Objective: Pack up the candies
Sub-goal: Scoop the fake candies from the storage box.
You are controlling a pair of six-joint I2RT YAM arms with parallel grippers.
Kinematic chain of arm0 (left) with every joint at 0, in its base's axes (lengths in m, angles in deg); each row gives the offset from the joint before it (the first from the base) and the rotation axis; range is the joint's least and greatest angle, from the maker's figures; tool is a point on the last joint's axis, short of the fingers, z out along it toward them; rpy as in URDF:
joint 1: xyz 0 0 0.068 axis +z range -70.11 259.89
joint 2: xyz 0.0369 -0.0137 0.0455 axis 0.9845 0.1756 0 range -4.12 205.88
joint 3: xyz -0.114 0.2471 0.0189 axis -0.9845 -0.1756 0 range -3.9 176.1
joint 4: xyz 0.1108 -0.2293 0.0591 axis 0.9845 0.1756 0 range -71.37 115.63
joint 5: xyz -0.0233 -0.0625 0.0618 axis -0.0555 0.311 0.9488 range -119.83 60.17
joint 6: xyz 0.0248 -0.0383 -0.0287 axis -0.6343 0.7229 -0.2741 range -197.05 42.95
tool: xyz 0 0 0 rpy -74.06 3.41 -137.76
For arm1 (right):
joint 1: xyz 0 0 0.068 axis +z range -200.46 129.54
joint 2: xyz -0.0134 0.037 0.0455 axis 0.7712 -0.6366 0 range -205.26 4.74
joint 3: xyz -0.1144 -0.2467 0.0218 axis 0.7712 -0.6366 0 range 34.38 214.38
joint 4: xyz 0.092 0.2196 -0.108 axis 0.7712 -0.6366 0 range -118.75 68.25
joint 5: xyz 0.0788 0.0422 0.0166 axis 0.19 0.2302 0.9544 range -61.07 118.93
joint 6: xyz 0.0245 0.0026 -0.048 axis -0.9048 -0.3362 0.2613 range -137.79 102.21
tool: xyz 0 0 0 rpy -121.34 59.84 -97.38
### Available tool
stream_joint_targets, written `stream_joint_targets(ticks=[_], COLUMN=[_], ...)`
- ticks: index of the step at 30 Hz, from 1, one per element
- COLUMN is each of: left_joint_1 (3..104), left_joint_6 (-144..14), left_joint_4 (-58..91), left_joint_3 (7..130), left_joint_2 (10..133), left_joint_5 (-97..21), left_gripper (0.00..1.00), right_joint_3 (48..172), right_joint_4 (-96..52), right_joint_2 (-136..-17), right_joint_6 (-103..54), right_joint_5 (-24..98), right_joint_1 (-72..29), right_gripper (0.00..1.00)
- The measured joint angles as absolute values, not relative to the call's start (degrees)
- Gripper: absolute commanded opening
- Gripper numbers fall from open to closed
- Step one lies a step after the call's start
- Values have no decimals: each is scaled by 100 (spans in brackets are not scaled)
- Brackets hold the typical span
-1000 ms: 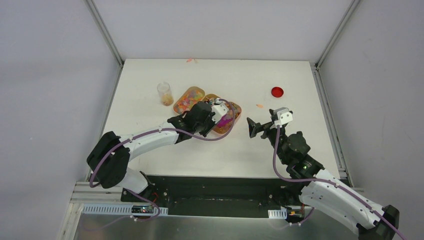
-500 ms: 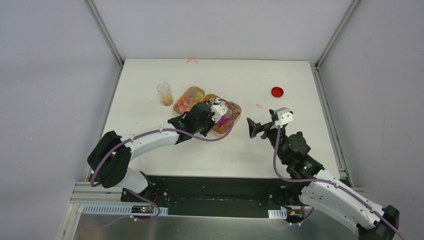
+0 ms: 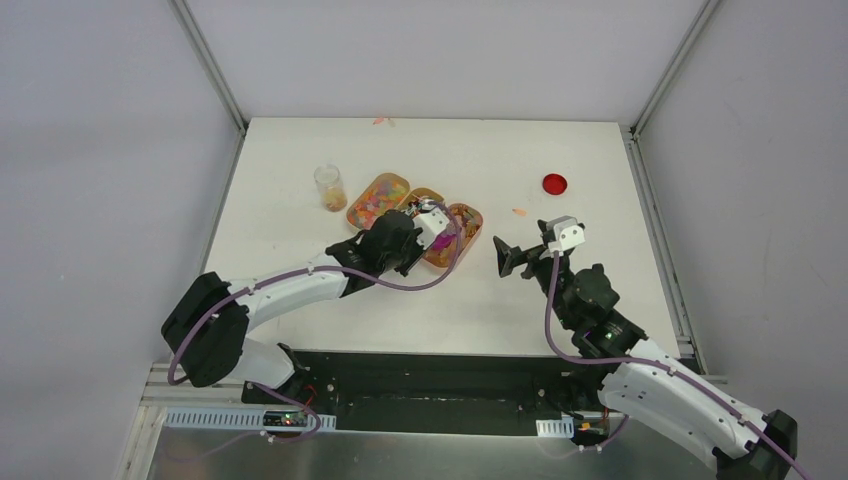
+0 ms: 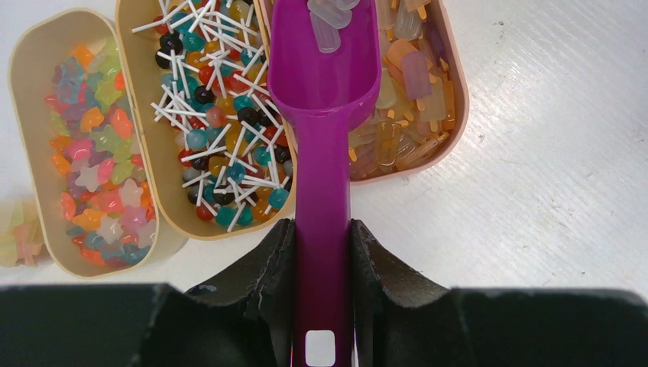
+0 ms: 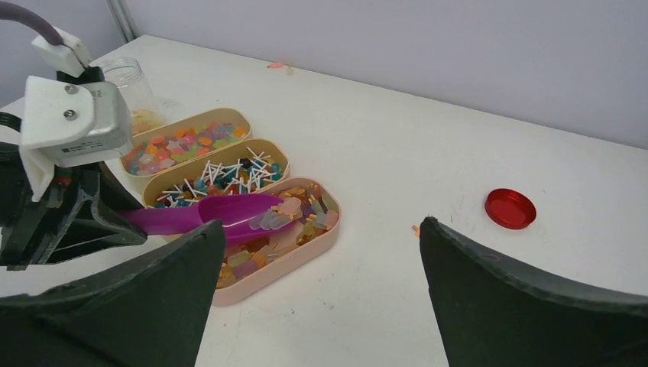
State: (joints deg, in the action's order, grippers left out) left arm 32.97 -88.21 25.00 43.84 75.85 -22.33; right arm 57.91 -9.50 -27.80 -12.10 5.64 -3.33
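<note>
Three oval trays lie side by side. The left tray (image 4: pixel 30 92) holds bright star-shaped candies (image 4: pixel 88 145). The middle tray (image 4: pixel 164 206) holds round sweets on white sticks (image 4: pixel 218 115). The right tray (image 4: pixel 451 99) holds translucent orange and purple gummies (image 4: pixel 409 84). My left gripper (image 4: pixel 322 252) is shut on the handle of the magenta scoop (image 4: pixel 321 107). The scoop's bowl hangs over the right tray with a few pale gummies (image 5: pixel 275 216) at its front. My right gripper (image 5: pixel 321 229) stands wide open over bare table right of the trays, holding nothing.
A clear jar (image 3: pixel 329 186) with some candies at its bottom stands left of the trays. A flat red lid (image 3: pixel 554 183) lies at the far right. Stray candies lie near the table's far edge (image 3: pixel 381 121) and by the right gripper (image 3: pixel 519 212).
My left gripper has drawn back a little to the left and nearer with the scoop, uncovering more of the right tray. The right arm has not moved.
</note>
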Motion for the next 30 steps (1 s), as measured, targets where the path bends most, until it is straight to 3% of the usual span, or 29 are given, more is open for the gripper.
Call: stream_joint_targets(ticks=[30], left_joint_1=[3302], left_joint_6=[-9105], left_joint_4=[2426], left_joint_3=[4129], left_joint_2=[6267], left_joint_5=[-1865], left_gripper=[0], right_joint_3=[5719], right_joint_4=[-786], right_joint_2=[-2961], right_joint_6=[-1146], right_joint_5=[866], right_joint_1=[-346], right_gripper=[100])
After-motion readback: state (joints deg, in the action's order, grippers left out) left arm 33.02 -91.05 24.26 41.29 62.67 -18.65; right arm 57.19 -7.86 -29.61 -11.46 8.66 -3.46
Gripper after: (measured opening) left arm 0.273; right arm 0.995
